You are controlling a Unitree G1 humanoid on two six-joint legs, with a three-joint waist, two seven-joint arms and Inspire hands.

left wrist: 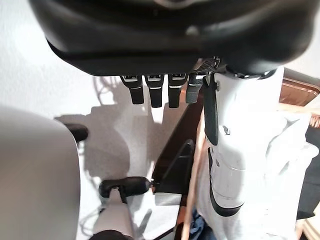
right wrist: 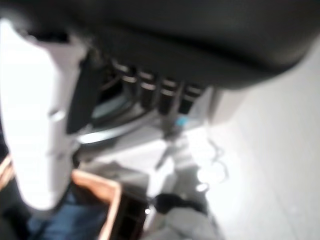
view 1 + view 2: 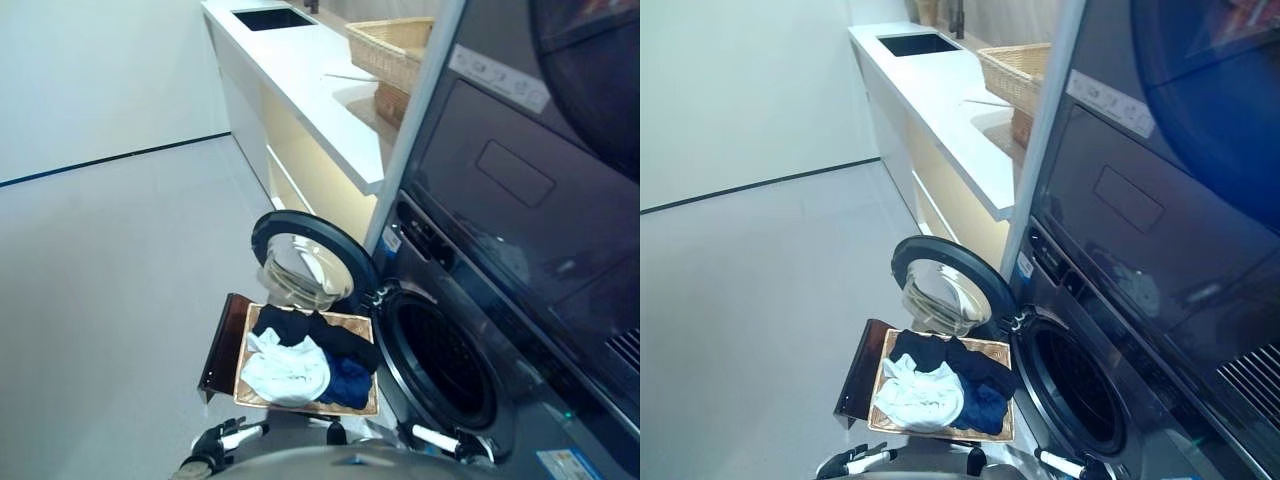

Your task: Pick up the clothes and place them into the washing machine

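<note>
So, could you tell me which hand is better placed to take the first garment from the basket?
Probably the left hand: it hangs open on the basket side, near the white garment. The right hand, also open and empty, sits before the washer drum.

Bright, even light; right wrist view blurred throughout

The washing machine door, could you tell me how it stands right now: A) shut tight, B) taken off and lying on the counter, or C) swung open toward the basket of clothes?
C: the round door hangs open on its hinge, leaving the drum opening uncovered, beside the basket that holds the clothes.
</note>
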